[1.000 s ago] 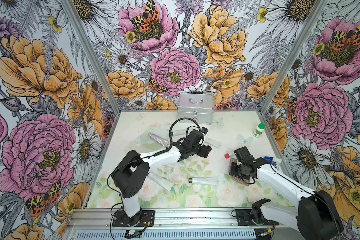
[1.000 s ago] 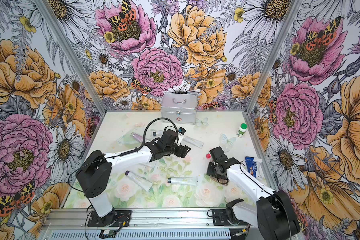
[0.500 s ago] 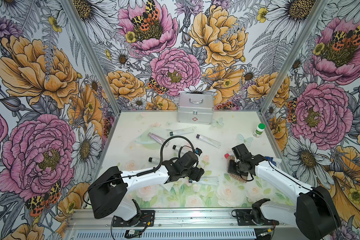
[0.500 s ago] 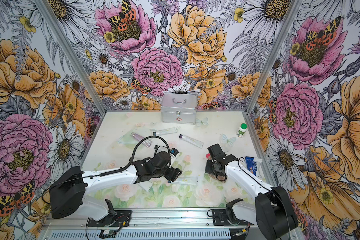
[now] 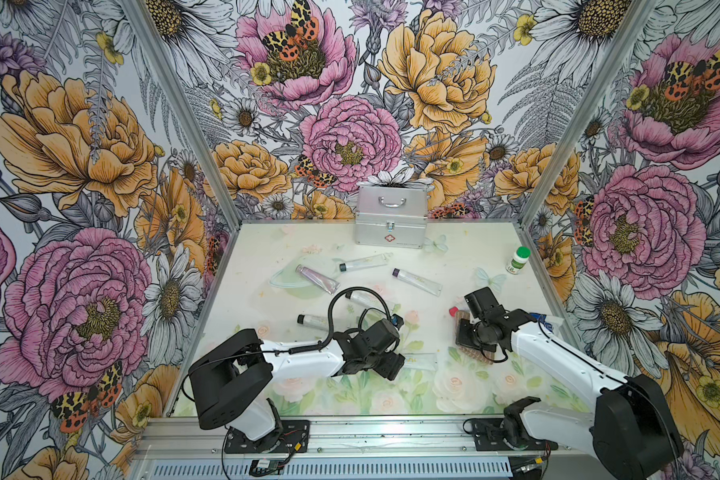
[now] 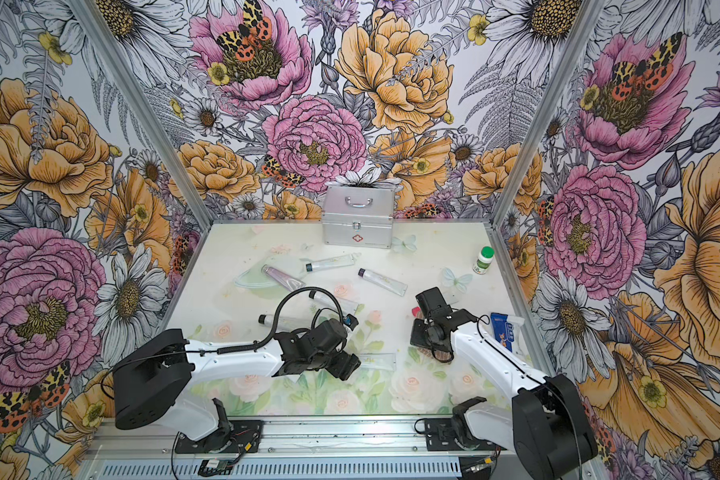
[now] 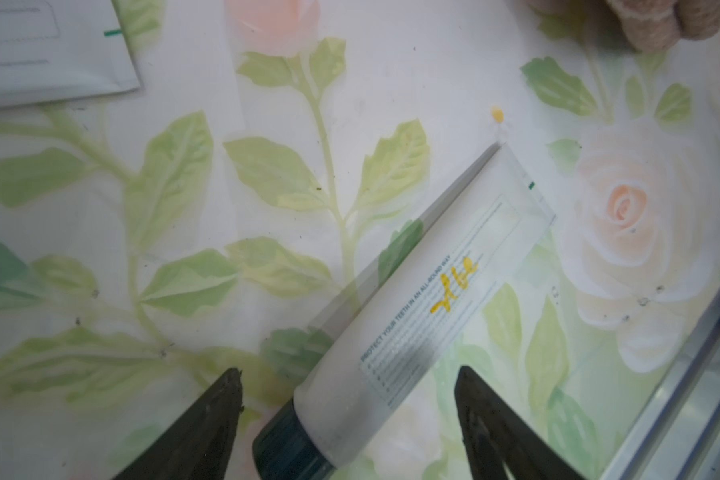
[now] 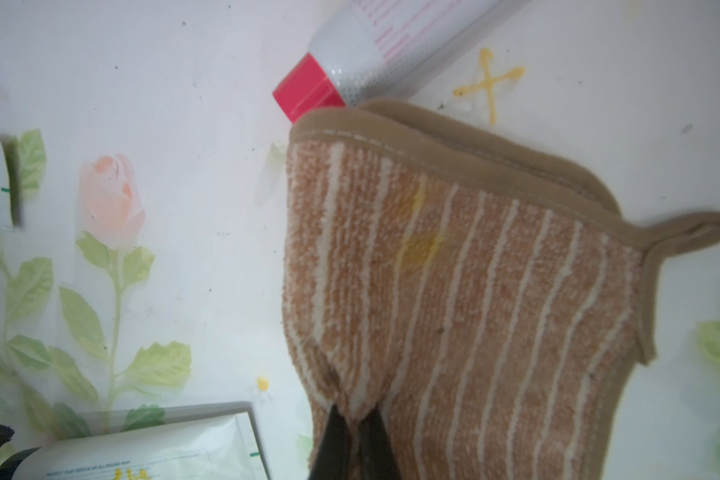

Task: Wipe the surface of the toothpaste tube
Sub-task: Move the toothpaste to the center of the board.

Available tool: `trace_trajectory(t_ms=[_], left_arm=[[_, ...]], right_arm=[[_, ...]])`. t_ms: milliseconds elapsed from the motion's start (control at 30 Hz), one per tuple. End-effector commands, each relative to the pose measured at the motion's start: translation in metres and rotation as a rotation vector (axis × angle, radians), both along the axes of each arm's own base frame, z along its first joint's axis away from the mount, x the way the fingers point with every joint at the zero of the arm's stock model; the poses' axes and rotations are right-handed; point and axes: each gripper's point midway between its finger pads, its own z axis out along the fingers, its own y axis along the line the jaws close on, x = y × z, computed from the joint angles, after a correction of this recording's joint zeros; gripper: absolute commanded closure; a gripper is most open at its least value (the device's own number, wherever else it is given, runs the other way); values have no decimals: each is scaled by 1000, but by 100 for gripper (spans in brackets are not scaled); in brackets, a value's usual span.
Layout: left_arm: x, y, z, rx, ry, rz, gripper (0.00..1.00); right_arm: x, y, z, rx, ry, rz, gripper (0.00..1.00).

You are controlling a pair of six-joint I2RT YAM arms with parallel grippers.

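my left gripper (image 7: 348, 370) stands released, one finger on each side of the toothpaste tube (image 7: 425, 299) near its dark cap (image 7: 285, 444), clear of it. in both top views the tube lies flat at 6 o'clock on the table (image 5: 267, 257), long axis 9 to 3, cap toward 9, crimped end toward 3. my right gripper (image 8: 352, 419) is clenched on the striped cloth (image 8: 474, 291), at 3 o'clock from the tube.

The left arm (image 5: 304, 357) and right arm (image 5: 558, 361) both pair white link shells with bulky black joint housings. A ribbed black cable (image 5: 352, 289) arches above the left wrist, and thin black wires trace the white links. Black mounting plates (image 5: 296, 432) sit on a silver rail (image 5: 391, 428). The left tool (image 7: 348, 370) and right tool (image 8: 351, 410) have dark, tapering fingers.
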Motion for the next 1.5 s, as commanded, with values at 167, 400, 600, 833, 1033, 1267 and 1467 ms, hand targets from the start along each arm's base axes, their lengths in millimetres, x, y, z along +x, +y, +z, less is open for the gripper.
trace_trajectory(t_ms=[167,400,600,833,1033,1267,1467], left_arm=[[-18,1,-4,-7,14,-8,19],[-18,2,-15,17,3,-7,39],[-16,-10,-25,27,11,-34,56],[-2,-26,-28,28,-25,-69,61],[16,-45,-28,6,-30,-113,63],[15,-35,-18,-30,-44,-101,37],[4,-26,-22,-29,-34,-88,37]], right_arm=[[5,-1,4,-22,-34,12,100],[6,-2,4,-25,-32,11,100],[7,-1,5,-23,-36,12,100],[7,-2,4,-27,-28,10,100],[11,0,8,-21,-38,12,100],[9,0,6,-24,-33,15,100],[10,0,4,-30,-27,19,100]])
